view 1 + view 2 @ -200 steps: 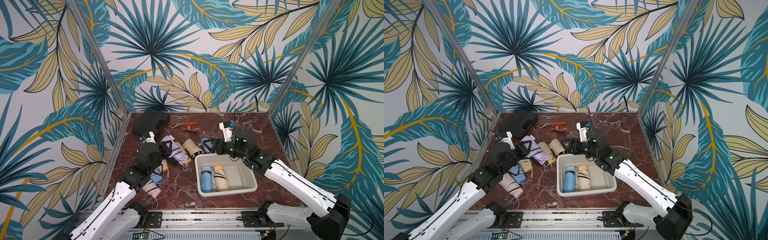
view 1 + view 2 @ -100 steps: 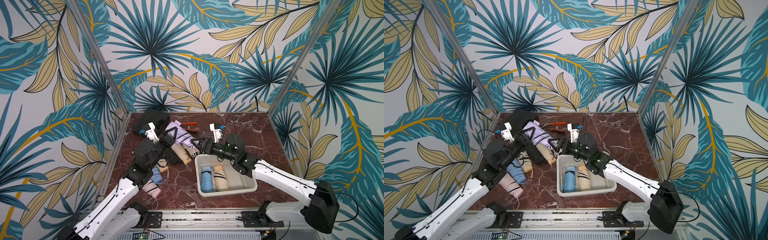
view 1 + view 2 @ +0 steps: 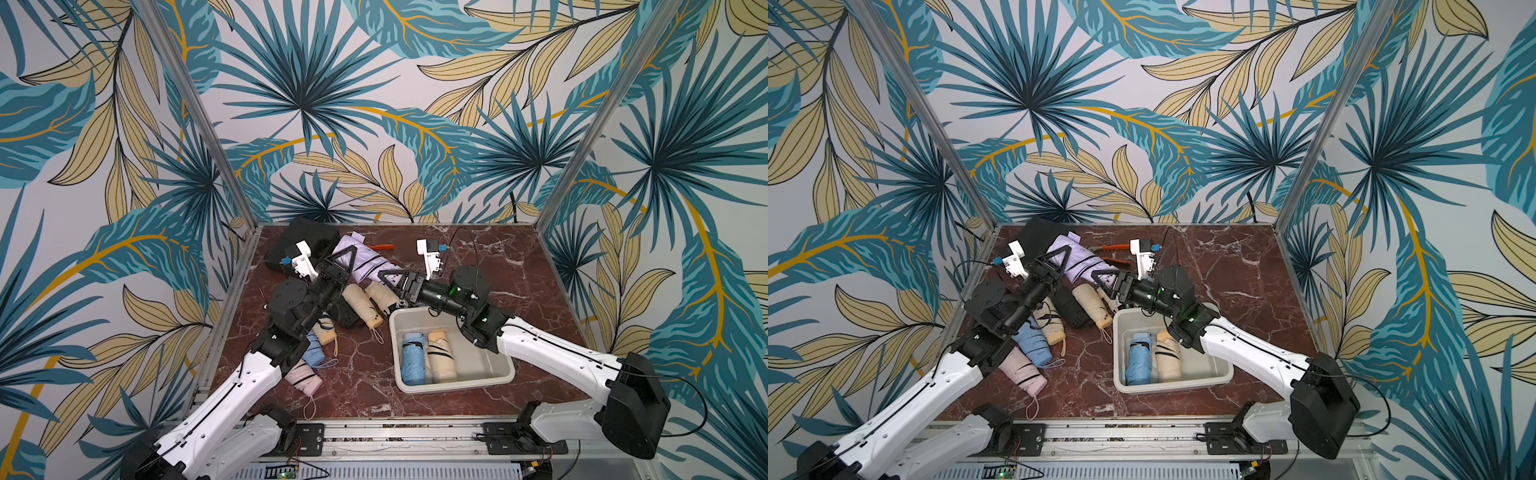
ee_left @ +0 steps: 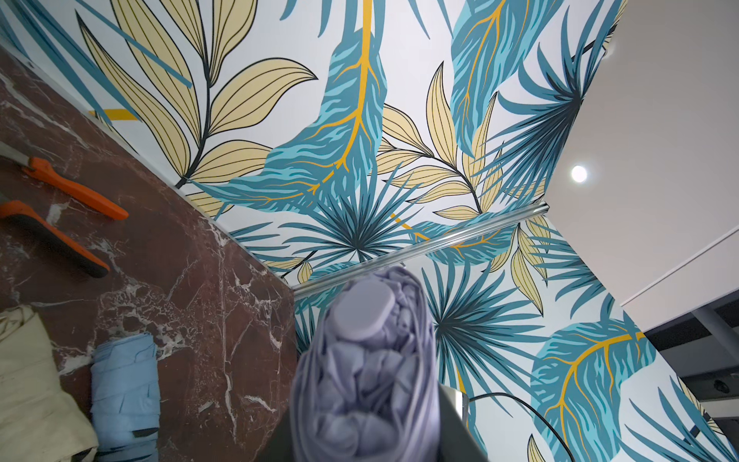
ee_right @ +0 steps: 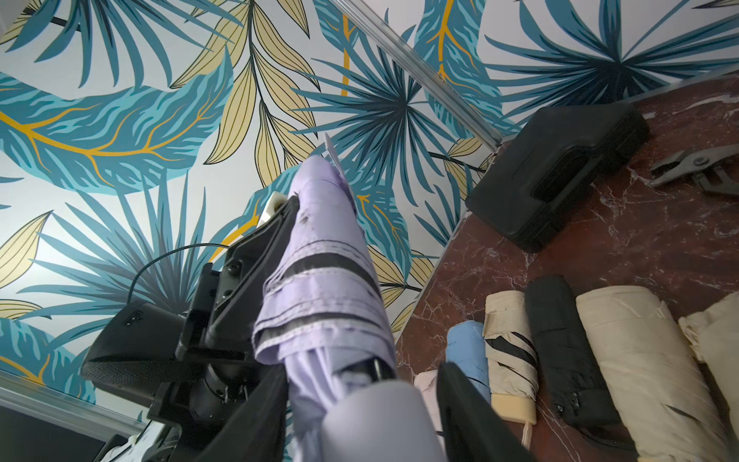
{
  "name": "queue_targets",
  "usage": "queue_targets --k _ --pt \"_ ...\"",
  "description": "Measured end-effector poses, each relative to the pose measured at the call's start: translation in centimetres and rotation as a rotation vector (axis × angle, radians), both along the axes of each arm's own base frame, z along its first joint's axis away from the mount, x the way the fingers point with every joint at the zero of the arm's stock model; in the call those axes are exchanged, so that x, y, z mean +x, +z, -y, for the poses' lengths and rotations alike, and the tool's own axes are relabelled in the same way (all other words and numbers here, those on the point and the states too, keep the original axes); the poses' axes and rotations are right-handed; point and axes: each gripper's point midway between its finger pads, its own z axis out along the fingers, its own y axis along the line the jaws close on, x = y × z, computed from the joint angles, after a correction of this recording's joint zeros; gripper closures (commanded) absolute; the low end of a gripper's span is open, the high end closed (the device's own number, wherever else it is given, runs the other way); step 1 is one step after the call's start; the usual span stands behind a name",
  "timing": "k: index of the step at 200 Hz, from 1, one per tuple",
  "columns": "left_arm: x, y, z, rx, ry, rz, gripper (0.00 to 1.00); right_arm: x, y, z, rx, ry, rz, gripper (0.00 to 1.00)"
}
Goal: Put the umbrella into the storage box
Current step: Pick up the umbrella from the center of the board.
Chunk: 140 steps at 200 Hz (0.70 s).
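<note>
Left arm (image 3: 232, 390): white shell links with thin black seam lines and small dark screw holes; black joint housings.
Right arm (image 3: 552, 349): the same white and black; green lights (image 3: 453, 291) glow on the joints farthest from the mounting rail (image 3: 395, 432).
Right shoulder (image 3: 633, 403): bulky black housing just above the rail, with a thin black cable looping beside it.
Left tool (image 3: 347, 259): black triangular open-frame fingers.
Right tool (image 3: 390, 278): the same build.
Wrist camera mounts (image 3: 428, 253): white blocks with blue plugs and thin black leads.
</note>
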Motion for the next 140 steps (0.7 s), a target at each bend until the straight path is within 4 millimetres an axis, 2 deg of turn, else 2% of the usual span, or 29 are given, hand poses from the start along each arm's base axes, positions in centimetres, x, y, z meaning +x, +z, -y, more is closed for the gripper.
queue_targets --k 26,40,57,71,82,97,115,140 --pt "0.2 -0.2 0.0 -0.016 0.000 -0.012 1.00 0.0 0.5 -0.4 0.031 0.015 0.010 0.68" --pt "0.3 -0.2 -0.2 -0.040 0.003 -0.020 0.90 -0.4 1.3 -0.9 0.058 0.038 0.024 0.76" --pt "0.3 0.3 -0.3 -0.063 0.006 -0.007 0.70 -0.4 1.7 -1.0 0.076 0.042 0.030 0.83" --pt "0.3 0.0 -0.4 -0.073 0.011 -0.001 0.44 -0.3 1.6 -1.1 0.077 0.042 0.031 0.89" --pt "0.3 -0.6 -0.4 -0.071 0.009 -0.005 0.28 -0.1 1.4 -1.1 0.073 0.030 0.026 0.93" --pt "0.2 -1.7 -0.3 -0.068 0.004 -0.016 0.13 0.8 0.6 -0.8 0.053 -0.017 0.007 0.99" --pt "-0.1 -2.9 -0.4 -0.068 0.005 -0.036 0.06 1.9 -0.3 -0.2 0.017 -0.082 -0.003 1.00" --pt "-1.0 -4.2 -1.4 -0.043 0.033 -0.053 0.05 2.8 -1.5 0.6 -0.060 -0.151 0.022 1.00"
